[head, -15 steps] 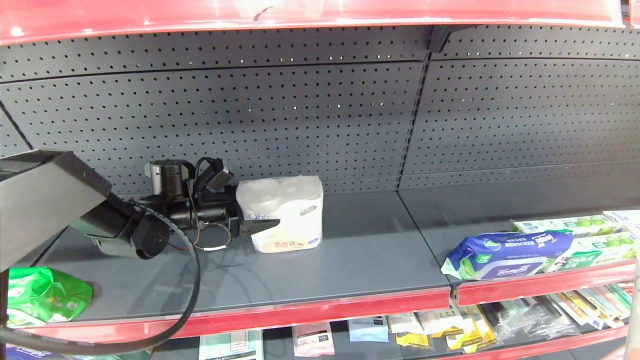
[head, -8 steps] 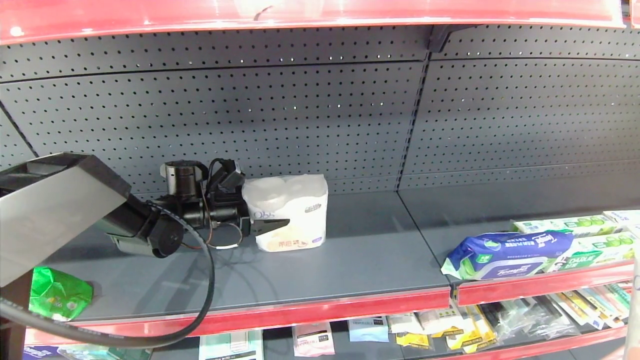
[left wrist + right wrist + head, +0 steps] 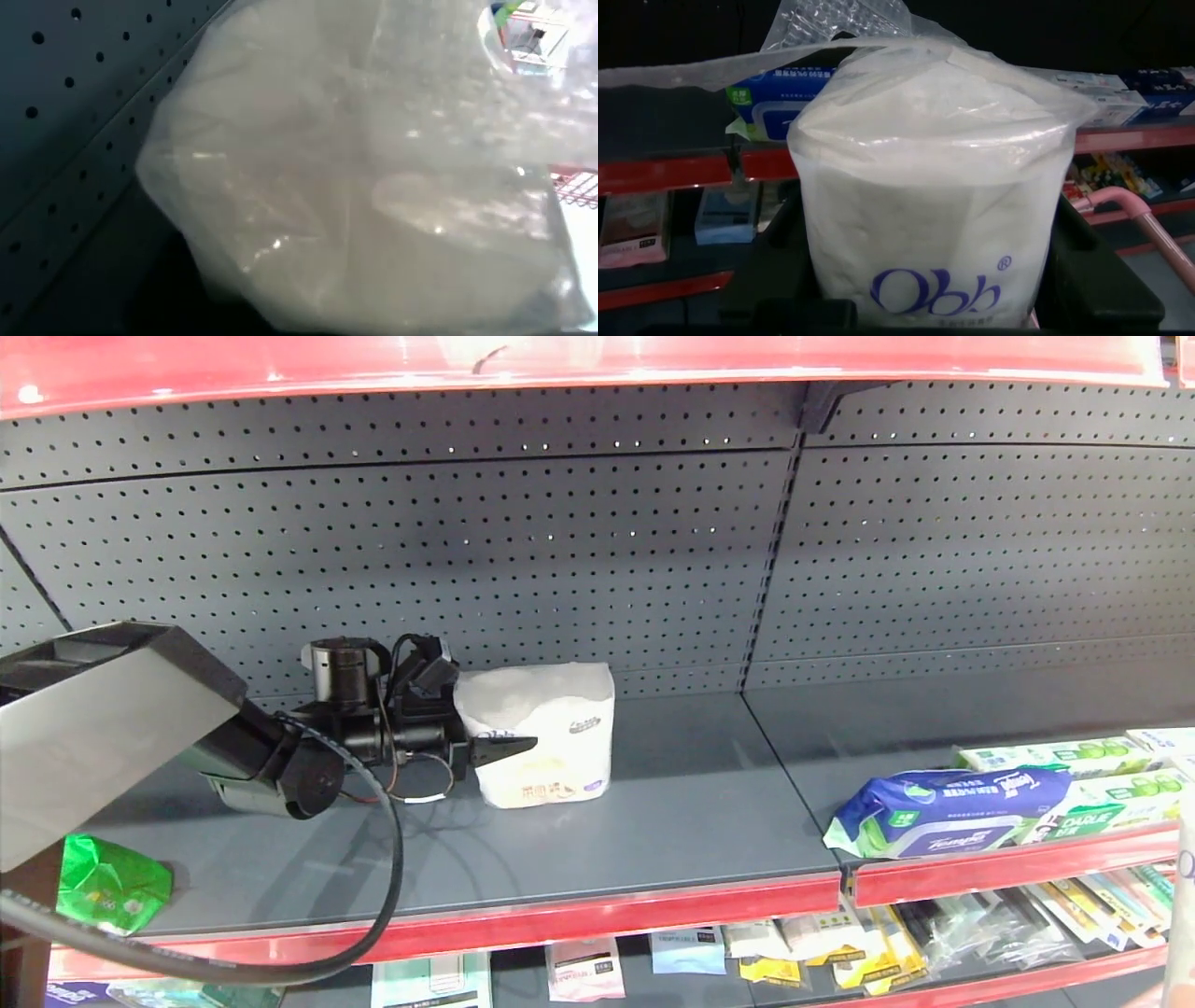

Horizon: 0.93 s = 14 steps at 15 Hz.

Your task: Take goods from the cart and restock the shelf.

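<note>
A white roll pack is stood upright on the grey shelf, and behind it rises the perforated back wall. The pack is pinched by the left gripper from its left side. One black finger is laid across the pack's front face, while the other is hidden behind the pack. From the arm a black cable is looped down over the red shelf edge, left of the pack and in front of it.

Well to the left of the pack, at the shelf's front, a crumpled green packet is seen. Well to its right, past a stretch of bare shelf floor, a blue wipes pack is laid flat, with green-and-white boxes just beyond it.

In the right wrist view, a second roll pack is clamped in the right gripper, with a black finger pressed to each side. Part of a pink tube is seen beside it.
</note>
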Available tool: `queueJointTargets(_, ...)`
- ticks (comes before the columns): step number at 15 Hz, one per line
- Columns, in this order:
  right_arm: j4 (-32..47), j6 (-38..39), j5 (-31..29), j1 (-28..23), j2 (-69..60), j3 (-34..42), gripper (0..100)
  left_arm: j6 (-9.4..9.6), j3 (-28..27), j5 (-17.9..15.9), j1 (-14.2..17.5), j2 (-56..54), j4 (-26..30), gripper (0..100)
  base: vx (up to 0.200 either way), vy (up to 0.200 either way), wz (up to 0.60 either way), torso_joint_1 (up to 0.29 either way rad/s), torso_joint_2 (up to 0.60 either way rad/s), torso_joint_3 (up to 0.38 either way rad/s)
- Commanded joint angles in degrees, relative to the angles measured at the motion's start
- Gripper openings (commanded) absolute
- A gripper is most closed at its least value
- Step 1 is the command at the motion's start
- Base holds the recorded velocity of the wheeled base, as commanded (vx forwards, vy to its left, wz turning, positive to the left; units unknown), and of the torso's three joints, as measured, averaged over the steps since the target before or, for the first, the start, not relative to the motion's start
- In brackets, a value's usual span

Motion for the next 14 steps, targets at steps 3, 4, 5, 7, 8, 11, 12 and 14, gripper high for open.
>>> queueJointTargets(3, -0.1, -0.03, 0.1, -0.01, 0.54, -0.14, 0, -0.1, 5.53, -0.81, 1.12, -5.33, -0.11, 0, 0.0, 0.0, 0.0, 0.0, 0.0, 0.0)
queueJointTargets(4, -0.1, -0.03, 0.1, -0.01, 0.81, -0.31, 0, -0.1, 7.73, -2.04, 1.82, -7.18, -0.11, 0, 0.0, 0.0, 0.0, 0.0, 0.0, 0.0)
queueJointTargets(5, -0.1, -0.03, 0.1, -0.01, 0.9, -0.4, 0, 0.07, 9.84, -3.71, 2.44, -8.58, -0.2, 0, 0.0, 0.0, 0.0, 0.0, 0.0, 0.0)
queueJointTargets(7, -0.1, 0.06, 0.19, -0.01, 1.51, -0.58, 0, 1.3, 13.09, -5.91, 4.11, -10.34, -0.2, 0, 0.0, 0.0, 0.0, 0.0, 0.0, 0.0)
queueJointTargets(8, -0.18, 0.06, 0.19, -0.01, 2.13, -0.84, 0, 2.45, 14.85, -6.08, 4.46, -11.13, -0.2, 0, 0.0, 0.0, 0.0, 0.0, 0.0, 0.0)
queueJointTargets(11, -2.21, 0.23, 0.27, -0.01, 4.15, -1.54, 0, 6.49, 21.09, -7.93, 5.16, -13.5, -0.2, 0, 0.0, 0.0, 0.0, 0.0, 0.0, 0.0)
queueJointTargets(12, -2.65, 0.23, 0.27, -0.01, 4.5, -1.54, 0, 8.07, 22.58, -8.19, 5.16, -13.86, -0.2, 0, 0.0, 0.0, 0.0, 0.0, 0.0, 0.0)
queueJointTargets(14, -2.65, 0.23, 0.27, -0.01, 4.59, -1.54, 0, 9.3, 25.84, -8.98, 5.34, -14.73, -0.2, 0, 0.0, 0.0, 0.0, 0.0, 0.0, 0.0)
